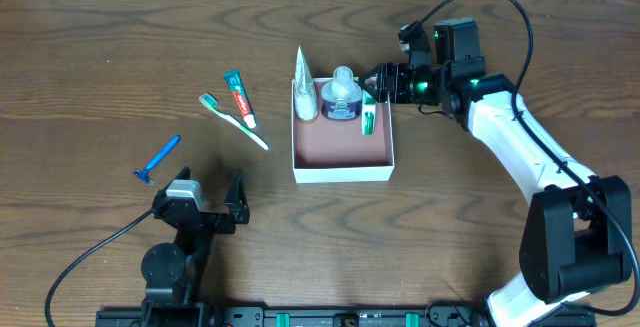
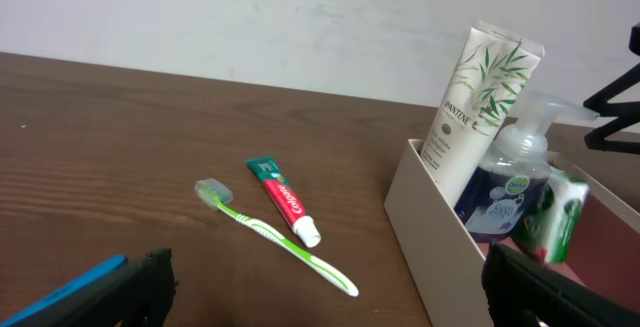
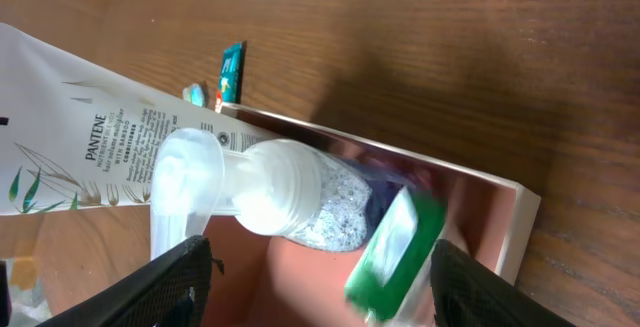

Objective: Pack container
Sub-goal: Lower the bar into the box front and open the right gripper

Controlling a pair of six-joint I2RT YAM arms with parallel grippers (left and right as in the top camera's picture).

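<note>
The square, shallow white cardboard box with the pinkish-brown inside (image 1: pixel 340 152) is sitting flat near the middle of the brown wooden table (image 1: pixel 100 47), with its open top facing up. Its sides are looking about the same length, so no side is standing out as the long one. Its walls are running straight from 12 to 6 o'clock and from 9 to 3 o'clock in the overhead view.

Three things are crowding the 12 o'clock end of the box. A white squeeze tube with green leaves printed on it (image 1: pixel 304 89) is standing in the 11 o'clock corner and leaning a little. Just beside it, a clear pump bottle with a blue label (image 1: pixel 342 97) is standing up. A small green and white packet (image 1: pixel 368 120) is dropping into the box by the 3 o'clock wall, and it is looking blurry in the wrist views.

The right gripper (image 1: pixel 380 81) is hovering at the 1 o'clock corner of the box. Its fingers (image 3: pixel 172 289) are partly open and are gripping nothing.

The left gripper (image 1: pixel 211 196) is waiting at 7 o'clock from the box, well apart from it, with its fingers (image 2: pixel 150 285) wide apart.

At 9 o'clock from the box, a red, white and green toothpaste tube (image 1: pixel 239 98) and a green and white toothbrush (image 1: pixel 235 121) are lying near each other. A blue plastic razor (image 1: pixel 158 159) is lying farther out toward 8 o'clock.
</note>
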